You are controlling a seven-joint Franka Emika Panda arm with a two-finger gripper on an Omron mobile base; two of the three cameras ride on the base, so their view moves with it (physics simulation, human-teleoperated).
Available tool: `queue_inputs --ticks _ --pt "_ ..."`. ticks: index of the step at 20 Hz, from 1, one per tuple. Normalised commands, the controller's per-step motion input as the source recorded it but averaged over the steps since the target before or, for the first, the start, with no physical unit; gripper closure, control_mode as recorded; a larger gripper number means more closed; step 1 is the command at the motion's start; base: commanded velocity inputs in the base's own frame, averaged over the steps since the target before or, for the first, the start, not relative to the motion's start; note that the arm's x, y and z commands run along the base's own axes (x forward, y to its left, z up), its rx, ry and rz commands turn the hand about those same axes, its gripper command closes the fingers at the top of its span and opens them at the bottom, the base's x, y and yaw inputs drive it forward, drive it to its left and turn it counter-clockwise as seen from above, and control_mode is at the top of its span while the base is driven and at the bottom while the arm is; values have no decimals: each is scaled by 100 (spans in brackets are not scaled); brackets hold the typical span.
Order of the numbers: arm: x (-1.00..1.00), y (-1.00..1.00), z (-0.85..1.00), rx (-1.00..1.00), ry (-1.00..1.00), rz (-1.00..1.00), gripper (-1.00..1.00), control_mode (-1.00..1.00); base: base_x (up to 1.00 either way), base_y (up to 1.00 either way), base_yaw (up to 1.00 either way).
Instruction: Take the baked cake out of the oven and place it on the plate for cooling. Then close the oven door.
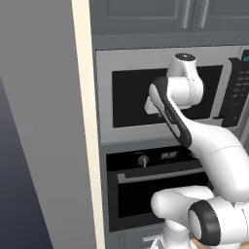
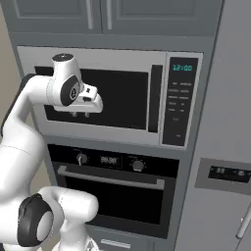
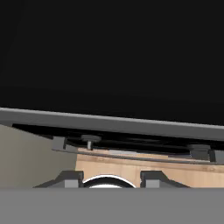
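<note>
The gripper (image 2: 80, 114) is hanging before the microwave (image 2: 117, 98), its jaws parted, gripping nothing. Below, the oven door (image 2: 115, 198) is sitting shut.

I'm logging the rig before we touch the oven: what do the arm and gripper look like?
The arm is glossy white with rounded, bulbous links and dark grey to black bands at the joints, plus a round grey cap on one joint. The gripper has a white boxy body and two small dark fingers. No cables show.
</note>
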Motion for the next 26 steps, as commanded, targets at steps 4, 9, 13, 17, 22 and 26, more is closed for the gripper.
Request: queue_inputs --ticks 4,9,13,17,22,26 --pt "0 0 0 0 0 0 -100 100 0 -31 0" --pt "0 0 0 0 0 0 -100 100 0 -84 0" --pt "0 0 0 0 0 0 -100 100 0 -81 0" --pt "0 0 0 0 0 0 -100 100 0 -68 0" --pt "0 0 0 0 0 0 -100 100 4 -50 0" --pt "0 0 0 0 0 0 -100 100 13 -49 0"
